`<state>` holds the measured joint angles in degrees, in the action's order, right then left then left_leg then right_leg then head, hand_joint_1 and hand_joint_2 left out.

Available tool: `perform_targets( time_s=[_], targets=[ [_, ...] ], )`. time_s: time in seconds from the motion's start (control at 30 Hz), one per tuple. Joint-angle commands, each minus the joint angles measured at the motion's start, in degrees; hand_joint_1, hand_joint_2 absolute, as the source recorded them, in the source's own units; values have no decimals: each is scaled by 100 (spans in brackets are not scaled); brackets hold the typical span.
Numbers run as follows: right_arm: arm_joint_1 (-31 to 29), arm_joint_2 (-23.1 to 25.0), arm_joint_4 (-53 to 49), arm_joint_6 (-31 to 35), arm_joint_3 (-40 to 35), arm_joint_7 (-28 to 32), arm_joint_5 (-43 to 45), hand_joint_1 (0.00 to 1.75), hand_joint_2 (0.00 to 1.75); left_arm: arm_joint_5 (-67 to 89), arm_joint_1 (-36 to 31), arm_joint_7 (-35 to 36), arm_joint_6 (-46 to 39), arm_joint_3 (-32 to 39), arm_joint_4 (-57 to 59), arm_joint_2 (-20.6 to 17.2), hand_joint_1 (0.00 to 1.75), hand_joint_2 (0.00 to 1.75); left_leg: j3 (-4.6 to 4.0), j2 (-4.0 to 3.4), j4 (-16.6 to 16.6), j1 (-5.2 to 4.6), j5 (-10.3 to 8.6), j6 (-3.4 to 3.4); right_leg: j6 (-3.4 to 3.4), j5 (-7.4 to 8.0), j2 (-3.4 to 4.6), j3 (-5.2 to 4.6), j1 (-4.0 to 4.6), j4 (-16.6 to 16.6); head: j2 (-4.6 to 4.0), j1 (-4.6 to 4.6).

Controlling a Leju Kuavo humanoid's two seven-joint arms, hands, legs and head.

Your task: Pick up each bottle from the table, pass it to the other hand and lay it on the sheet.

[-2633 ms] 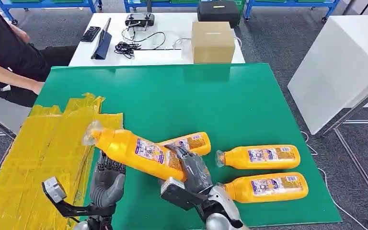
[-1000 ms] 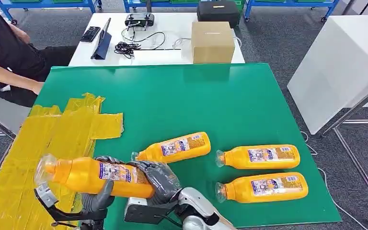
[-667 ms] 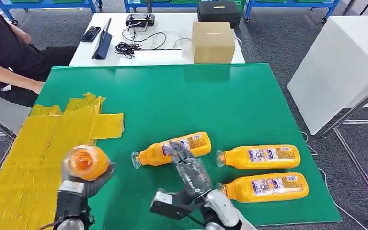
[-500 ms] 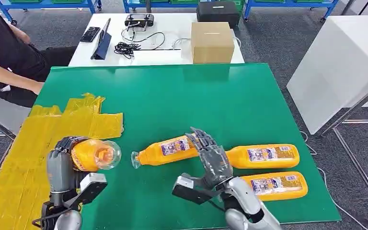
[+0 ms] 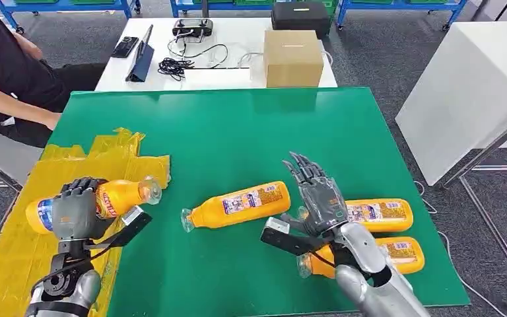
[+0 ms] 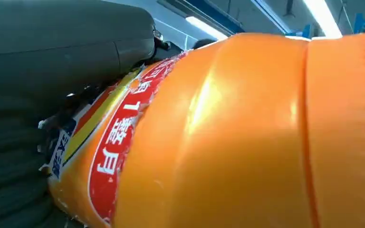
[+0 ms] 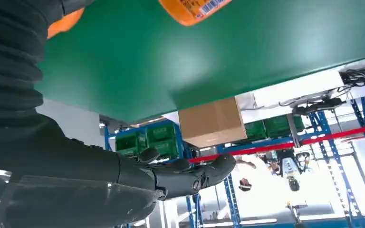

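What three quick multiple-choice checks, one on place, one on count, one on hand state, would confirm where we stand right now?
1. Where is the bottle held by the left hand?
A. Over the yellow sheet
B. On the white table
C. Beside the cardboard box

2. How many bottles lie on the green table?
A. One
B. Three
C. Five

3. What is the right hand doing?
A. Gripping a bottle
B. Open, holding nothing
C. Pressing the box

Key: 1 A, the left hand grips the held bottle above the yellow sheet. 2 B, three lie on the green table. 3 B, the right hand has spread fingers, empty.
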<state>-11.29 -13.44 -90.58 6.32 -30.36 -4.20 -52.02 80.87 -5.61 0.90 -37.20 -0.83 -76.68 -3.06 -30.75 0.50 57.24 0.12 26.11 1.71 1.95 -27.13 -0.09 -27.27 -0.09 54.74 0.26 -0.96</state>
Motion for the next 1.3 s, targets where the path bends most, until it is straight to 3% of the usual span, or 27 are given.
perform_targets(
  time_s=[0.03,0.2,0.27,0.3,0.33,0.47,0.8,1.3],
  targets=[
    [-307,-87,283,-43,-96,-42,8,0,175,11,-391,31,20,-254,667,-207,175,175,-12,-4,-2,3,-5,-8,-2,5,1,-12,3,-1,0,0],
    [-307,-87,283,-43,-96,-42,8,0,175,11,-391,31,20,-254,667,-207,175,175,-19,-1,1,2,-5,-7,-2,4,-2,-18,3,1,0,0],
    [-472,-117,437,-217,-190,-117,-29,0,175,407,-554,355,486,-497,978,-359,175,175,-23,-2,1,4,-5,-8,-2,5,-1,-23,4,0,0,0],
    [-566,-110,540,-292,-222,-132,-42,0,175,430,-640,368,567,-581,1143,-399,0,175,-24,-3,0,3,-6,-8,-2,6,-1,-24,3,0,0,0],
    [-660,-87,657,-375,-254,-125,-19,0,175,477,-758,481,676,-619,1359,-410,0,0,-34,-6,-1,7,-12,-13,-4,12,1,-35,7,-1,0,0],
    [-964,-47,1119,-649,-419,-59,130,0,175,733,-1064,750,866,-958,1942,-512,0,0,-28,-6,-3,5,-14,-10,-3,14,2,-28,5,-2,0,2],
    [-1915,129,2671,-1172,-1132,-16,87,0,175,159,-1337,382,1125,-1469,2133,-624,0,0,-23,-12,2,4,-13,-8,2,11,10,-23,4,3,0,0],
    [-2242,447,3440,-1304,-1512,115,207,0,175,-198,-1514,306,1153,-1639,2274,-628,0,0,-29,-4,3,4,-17,-9,4,10,4,-28,4,8,0,0]
  ],
)
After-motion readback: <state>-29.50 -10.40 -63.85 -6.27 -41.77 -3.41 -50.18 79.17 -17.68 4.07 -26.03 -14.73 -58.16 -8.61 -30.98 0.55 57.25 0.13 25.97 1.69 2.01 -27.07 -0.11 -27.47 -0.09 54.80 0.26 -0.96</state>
